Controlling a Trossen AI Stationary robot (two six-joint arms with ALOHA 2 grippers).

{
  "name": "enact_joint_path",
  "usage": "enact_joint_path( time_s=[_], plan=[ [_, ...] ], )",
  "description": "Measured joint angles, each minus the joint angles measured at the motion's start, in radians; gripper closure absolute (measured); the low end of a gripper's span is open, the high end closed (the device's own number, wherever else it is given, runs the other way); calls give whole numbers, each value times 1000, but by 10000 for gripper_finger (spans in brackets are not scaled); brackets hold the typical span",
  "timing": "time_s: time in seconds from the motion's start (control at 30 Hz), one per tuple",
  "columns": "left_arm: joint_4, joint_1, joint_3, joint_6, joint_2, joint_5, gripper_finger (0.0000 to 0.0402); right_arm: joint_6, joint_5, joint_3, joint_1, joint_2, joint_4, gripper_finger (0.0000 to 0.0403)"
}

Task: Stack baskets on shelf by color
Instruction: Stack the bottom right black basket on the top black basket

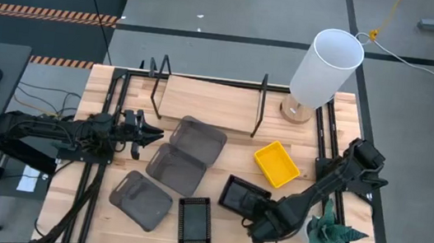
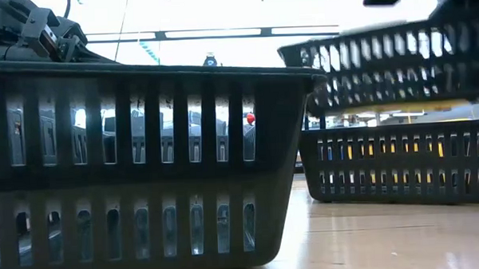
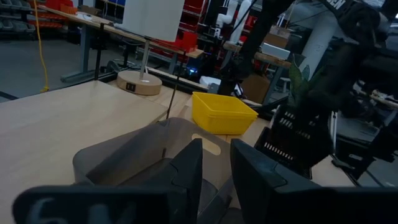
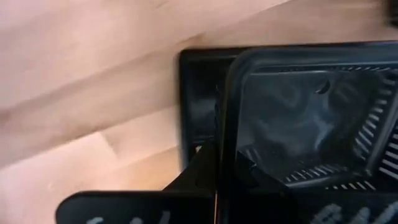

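Note:
My right gripper (image 1: 258, 216) is shut on a black mesh basket (image 1: 243, 194), held tilted above a second black basket (image 2: 396, 165) on the table. A third black basket (image 1: 194, 220) stands near the front edge. Three grey baskets (image 1: 198, 138) (image 1: 176, 169) (image 1: 141, 199) lie in a slanting row at the middle. One yellow basket (image 1: 276, 164) stands right of them. The light-wood shelf (image 1: 207, 102) stands at the far side. My left gripper (image 1: 153, 137) hovers just left of the grey baskets, its fingers a narrow gap apart, touching nothing. My right gripper pinches one side wall of the black basket at its rim (image 4: 224, 134), one finger inside the basket (image 4: 252, 171) and one outside. The basket is lifted clear and tilted (image 2: 381, 62), above the black basket on the table.
A tall white cylinder on a round wooden base (image 1: 328, 65) stands at the shelf's right end. A green paper-like plant (image 1: 334, 234) lies at the right front, beside my right arm. Black wire uprights (image 1: 261, 102) rise from the shelf.

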Motion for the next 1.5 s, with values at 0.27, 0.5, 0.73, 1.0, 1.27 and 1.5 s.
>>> enact_joint_path(
  time_s=[0.27, 0.5, 0.73, 1.0, 1.27, 1.5],
  plan=[
    [0, 0, 0, 0, 0, 0, 317, -78, -51, -23, -5, 0, -9, 398],
    [0, 0, 0, 0, 0, 0, 311, -116, -35, -23, -13, 0, 0, 386],
    [0, 0, 0, 1, 0, 0, 317, -116, -33, -23, -28, 0, -1, 360],
    [0, 0, 0, 0, 0, 0, 315, -101, -7, -23, -40, 0, 0, 323],
    [0, 0, 0, 1, 0, 0, 312, -97, -36, -23, -50, 0, 3, 319],
    [0, 0, 0, 0, 0, 0, 316, -93, -44, -23, -54, 0, 31, 317]
  ],
)
